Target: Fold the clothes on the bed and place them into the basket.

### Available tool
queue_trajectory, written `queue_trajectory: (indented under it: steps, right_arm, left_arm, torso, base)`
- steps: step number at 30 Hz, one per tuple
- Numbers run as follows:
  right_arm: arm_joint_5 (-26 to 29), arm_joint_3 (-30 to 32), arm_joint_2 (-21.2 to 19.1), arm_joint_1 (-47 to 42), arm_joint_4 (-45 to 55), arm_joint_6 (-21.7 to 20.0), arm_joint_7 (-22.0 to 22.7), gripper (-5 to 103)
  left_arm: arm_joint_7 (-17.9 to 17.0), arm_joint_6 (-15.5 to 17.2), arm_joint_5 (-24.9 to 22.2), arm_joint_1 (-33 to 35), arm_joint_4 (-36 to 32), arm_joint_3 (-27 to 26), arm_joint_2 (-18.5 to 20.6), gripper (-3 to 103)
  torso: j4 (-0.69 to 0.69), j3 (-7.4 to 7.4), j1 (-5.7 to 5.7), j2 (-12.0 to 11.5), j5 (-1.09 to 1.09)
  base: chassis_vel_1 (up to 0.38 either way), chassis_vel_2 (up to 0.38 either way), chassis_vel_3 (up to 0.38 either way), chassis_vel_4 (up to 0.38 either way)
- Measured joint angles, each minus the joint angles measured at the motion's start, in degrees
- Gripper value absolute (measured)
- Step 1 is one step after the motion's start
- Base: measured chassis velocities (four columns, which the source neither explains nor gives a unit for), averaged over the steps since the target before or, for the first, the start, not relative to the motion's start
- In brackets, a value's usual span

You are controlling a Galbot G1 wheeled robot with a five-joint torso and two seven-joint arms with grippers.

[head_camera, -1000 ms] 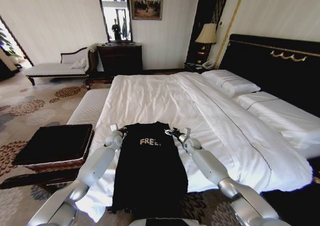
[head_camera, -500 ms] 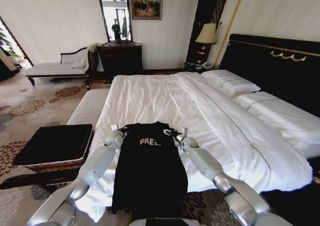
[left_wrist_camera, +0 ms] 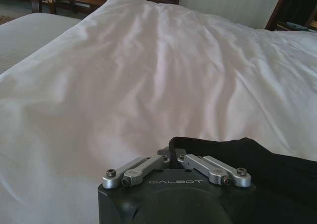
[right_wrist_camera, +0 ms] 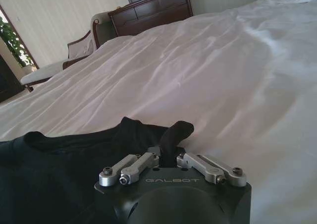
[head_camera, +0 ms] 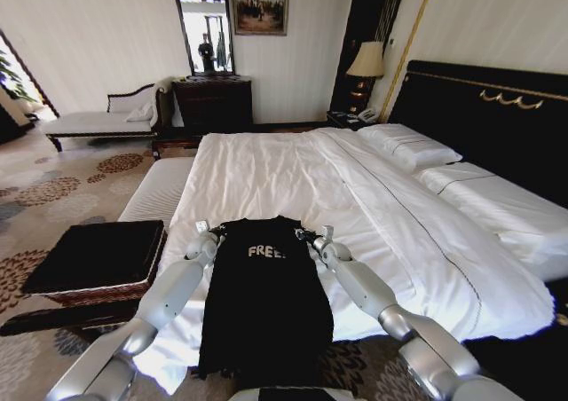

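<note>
Both hands, left hand (head_camera: 213,231) and right hand (head_camera: 308,235), pinch the T-shirt (head_camera: 264,299) shoulders on the bed (head_camera: 266,175); they are probably drawing the shoulders away from the hem, farther onto the bed.

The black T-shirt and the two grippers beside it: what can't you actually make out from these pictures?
- Head view: the T-shirt's lower hem hangs over the edge of the bed, out of sight.
- Head view: the sleeves sit under the left gripper and right gripper, so their lay is unclear.
- Both wrist views: the black cloth partly hides the fingertips where they pinch it.
- Head view: the basket's inside is covered by its flat black top.
</note>
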Motion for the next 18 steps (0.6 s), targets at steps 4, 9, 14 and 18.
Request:
queue_trajectory:
  steps: [4,9,14,18]
  right_arm:
    - [0.8,0.9,-2.0,-1.0,5.4,-0.3,2.2,1]
    - [2.4,2.8,-6.4,-2.5,14.6,-0.7,4.6,1]
    - [4.5,4.2,-10.0,-3.2,24.4,-1.4,6.9,1]
    - [5.4,4.1,-11.2,-2.4,29.0,-1.5,8.9,1]
  left_arm:
    - [0.5,0.0,-0.3,0.4,-4.1,0.0,2.4,0]
    - [0.7,-0.3,0.2,0.4,-10.6,0.0,6.9,0]
    - [1.2,-1.5,3.0,0.0,-17.1,0.1,14.1,0]
    - [1.5,-2.6,4.8,-1.0,-20.0,0.0,18.3,0]
  torso:
    - [0.01,0.0,0.0,0.0,0.01]
    - [0.0,-0.01,-0.01,0.0,0.0]
    - [-0.01,-0.01,-0.01,0.0,0.0]
    - [0.03,0.0,-0.01,0.0,-0.01]
  base:
    - [0.0,0.0,0.0,0.0]
    - [0.0,0.0,0.0,0.0]
    - [0.0,0.0,0.0,0.0]
    - [0.0,0.0,0.0,0.0]
